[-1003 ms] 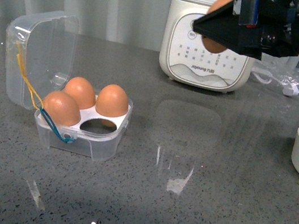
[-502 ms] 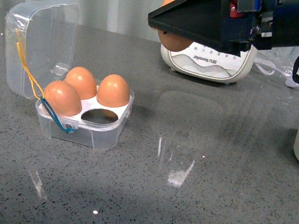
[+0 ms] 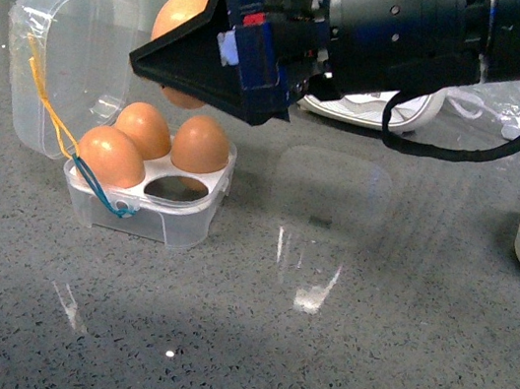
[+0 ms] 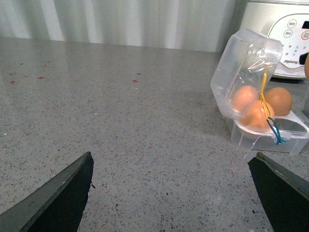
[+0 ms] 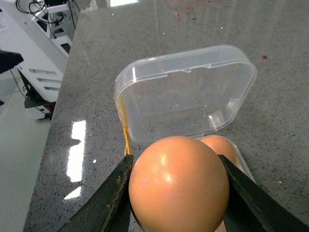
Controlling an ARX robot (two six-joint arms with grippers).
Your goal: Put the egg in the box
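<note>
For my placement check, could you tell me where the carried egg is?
In the front view, the egg is clamped in the right gripper, left of centre, just above the box beside its raised lid.

The front view looks slightly downward from the near side of the grey table [image 3: 363, 352] toward its far edge, with the box [image 3: 144, 200] at middle distance on the left. The left wrist view sits low over the table and faces the box's lid side from well apart. The right wrist view looks steeply down, very close on the egg [image 5: 178, 186], with the box just beyond. All three views share the box.
</note>
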